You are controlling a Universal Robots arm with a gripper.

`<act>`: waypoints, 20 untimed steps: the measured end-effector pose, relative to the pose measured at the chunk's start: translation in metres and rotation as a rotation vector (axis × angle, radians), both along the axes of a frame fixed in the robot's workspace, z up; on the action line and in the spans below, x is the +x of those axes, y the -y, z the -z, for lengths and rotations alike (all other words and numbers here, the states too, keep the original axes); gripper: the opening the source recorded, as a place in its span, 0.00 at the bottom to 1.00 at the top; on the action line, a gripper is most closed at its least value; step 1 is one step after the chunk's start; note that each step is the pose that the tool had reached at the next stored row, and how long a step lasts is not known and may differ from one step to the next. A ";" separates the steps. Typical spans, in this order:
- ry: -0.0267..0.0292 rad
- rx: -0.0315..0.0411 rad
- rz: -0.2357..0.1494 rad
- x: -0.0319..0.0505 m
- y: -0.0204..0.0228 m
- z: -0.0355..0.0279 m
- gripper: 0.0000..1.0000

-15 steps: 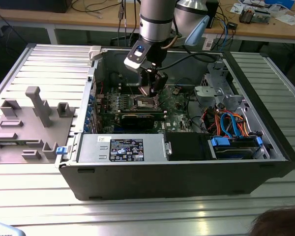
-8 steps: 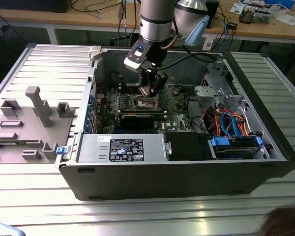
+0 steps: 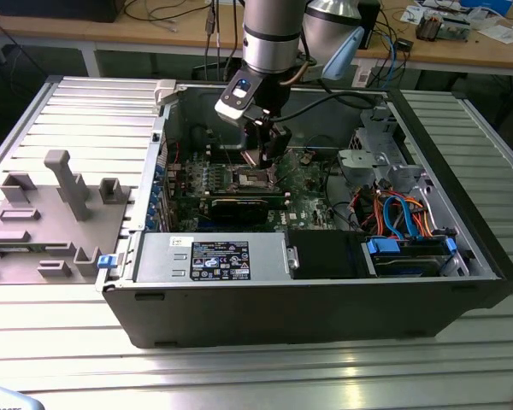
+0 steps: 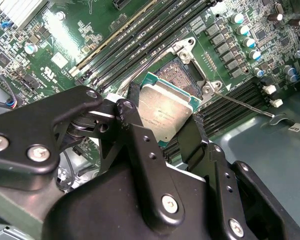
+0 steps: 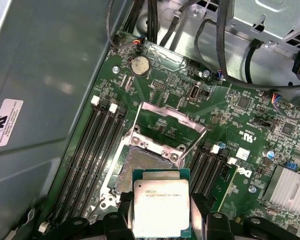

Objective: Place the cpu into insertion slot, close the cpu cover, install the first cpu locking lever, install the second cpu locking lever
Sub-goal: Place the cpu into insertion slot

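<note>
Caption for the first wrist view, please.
Gripper holds the cpu near the open insertion slot, cpu cover raised.

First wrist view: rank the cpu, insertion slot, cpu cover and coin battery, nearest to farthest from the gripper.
1. The cpu, clamped in the gripper.
2. The insertion slot, just beyond the cpu.
3. The cpu cover, raised open past the slot.
4. The coin battery, farthest out, beyond the cover.

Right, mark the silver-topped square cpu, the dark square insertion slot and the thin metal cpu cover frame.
silver-topped square cpu [image 5: 161, 207]: first wrist view, middle of its metal top.
dark square insertion slot [image 5: 140, 167]: first wrist view, bare socket floor.
thin metal cpu cover frame [image 5: 174, 117]: first wrist view, its raised outer bar.
</note>
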State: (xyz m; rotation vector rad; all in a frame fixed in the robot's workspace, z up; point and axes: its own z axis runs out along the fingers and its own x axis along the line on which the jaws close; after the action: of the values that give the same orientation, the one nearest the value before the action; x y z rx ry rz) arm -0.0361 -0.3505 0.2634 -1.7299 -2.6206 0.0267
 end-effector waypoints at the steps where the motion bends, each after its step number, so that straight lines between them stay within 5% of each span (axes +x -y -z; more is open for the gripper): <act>1: 0.0000 0.0000 0.004 0.0000 0.0000 0.0000 0.55; 20: 0.0000 0.0000 0.042 0.0000 0.0000 0.0008 0.55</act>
State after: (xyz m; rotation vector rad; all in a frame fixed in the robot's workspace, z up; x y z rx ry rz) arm -0.0361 -0.3505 0.2626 -1.7844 -2.5833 0.0267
